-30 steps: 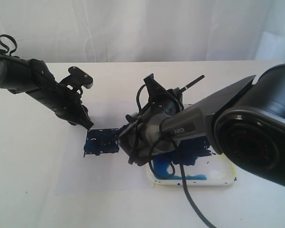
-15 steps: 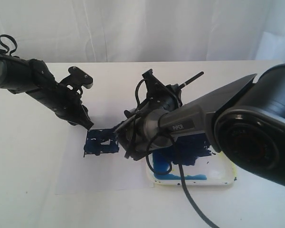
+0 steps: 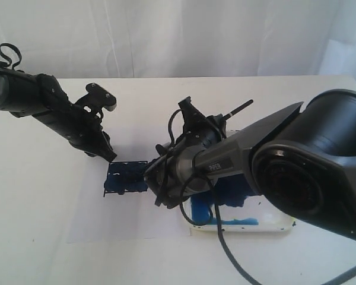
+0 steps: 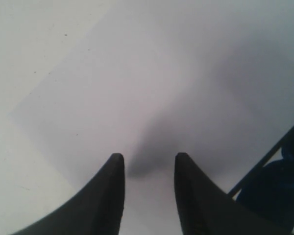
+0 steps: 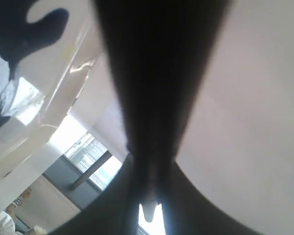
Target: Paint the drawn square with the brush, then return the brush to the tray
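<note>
White surface (image 3: 29,237), brightly lit, closed off behind by a pale curtain (image 3: 166,35). Flat on it, a white paper sheet (image 3: 124,222), bearing the drawn square (image 3: 124,178) around its middle, already blotched dark blue over most of its inside.

Compared with a second ago: right arm (image 3: 261,136) lower and further toward the square, covering more of the tray (image 3: 279,227); free end of the brush (image 3: 240,107) sunk slightly. Left arm (image 3: 53,110) in the same pose, unchanged.

Left hand (image 4: 149,156) spread, nothing between the two fingers, tips down at the sheet just beside the square's far left corner. Right hand (image 3: 157,178) pressed together on the brush, pinching it, handle jutting up and back over the arm; painted tip hidden by the hand, down at the square's right edge.

Tray just right of the sheet, touching or overlapping its edge, cannot tell which. Inside: a big dark blue paint smear (image 3: 234,193) and a thinner blue streak along the near side; yellowish tinge at the near rim.
</note>
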`<state>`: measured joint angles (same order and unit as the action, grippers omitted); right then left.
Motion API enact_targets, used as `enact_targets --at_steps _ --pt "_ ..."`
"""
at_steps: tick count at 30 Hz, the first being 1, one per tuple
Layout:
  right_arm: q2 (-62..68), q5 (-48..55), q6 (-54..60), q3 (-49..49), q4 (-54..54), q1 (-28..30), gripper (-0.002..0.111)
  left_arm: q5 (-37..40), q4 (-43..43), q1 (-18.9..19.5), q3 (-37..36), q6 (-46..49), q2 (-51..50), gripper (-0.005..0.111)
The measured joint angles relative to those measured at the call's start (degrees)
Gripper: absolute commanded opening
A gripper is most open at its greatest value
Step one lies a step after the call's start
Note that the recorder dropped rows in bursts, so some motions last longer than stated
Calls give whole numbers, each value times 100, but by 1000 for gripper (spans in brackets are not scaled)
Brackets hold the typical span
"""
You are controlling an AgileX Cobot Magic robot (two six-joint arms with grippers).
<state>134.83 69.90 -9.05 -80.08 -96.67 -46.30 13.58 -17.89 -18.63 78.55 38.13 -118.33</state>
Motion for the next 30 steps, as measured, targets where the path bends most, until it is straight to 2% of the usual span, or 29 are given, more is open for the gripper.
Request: enact_targets --at_steps 30 --pt "-199 -66 802 -37 -219 165 0 0 0 0 0 35 0 40"
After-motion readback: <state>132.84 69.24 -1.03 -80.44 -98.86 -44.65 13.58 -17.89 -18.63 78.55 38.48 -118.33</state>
